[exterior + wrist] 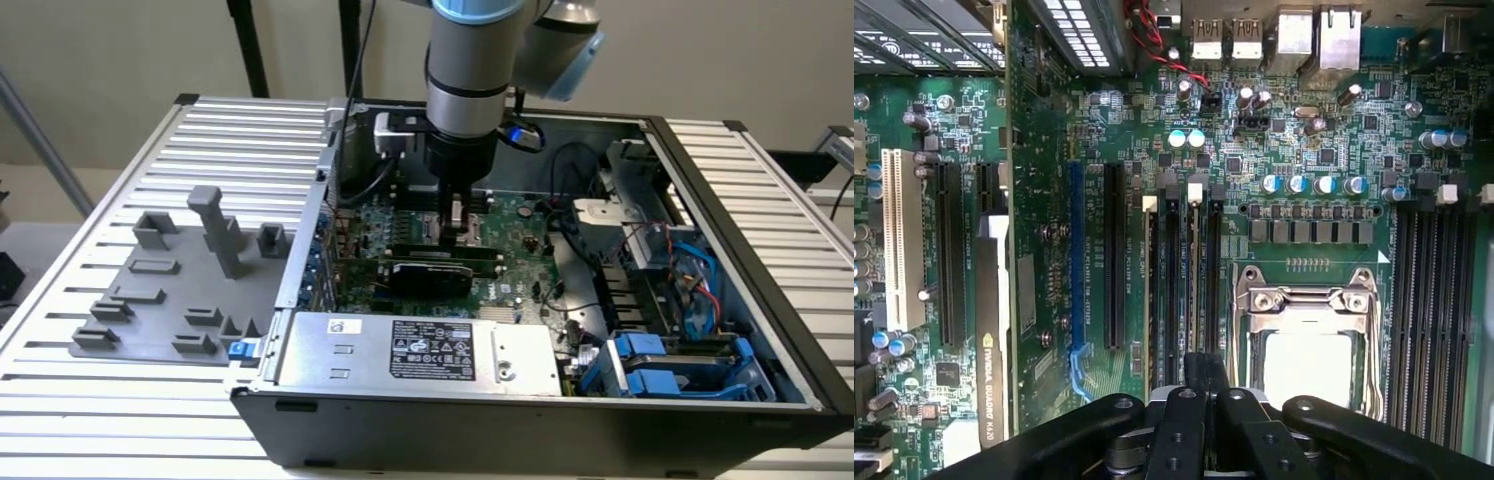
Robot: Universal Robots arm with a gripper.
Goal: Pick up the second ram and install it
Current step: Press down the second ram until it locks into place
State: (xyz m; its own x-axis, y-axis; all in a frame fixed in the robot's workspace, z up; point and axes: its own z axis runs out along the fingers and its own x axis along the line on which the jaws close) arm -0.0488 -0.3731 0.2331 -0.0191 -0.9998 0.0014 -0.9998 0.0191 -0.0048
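The gripper is standing closed over the slots, probably pressing the ram just under its fingertips; I judge pushing straight down, evenly, is seating it best.

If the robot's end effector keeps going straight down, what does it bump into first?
Probably the black memory slots on the green motherboard, next to the processor socket. The shut end effector points down right over them, though how near it is remains unclear.
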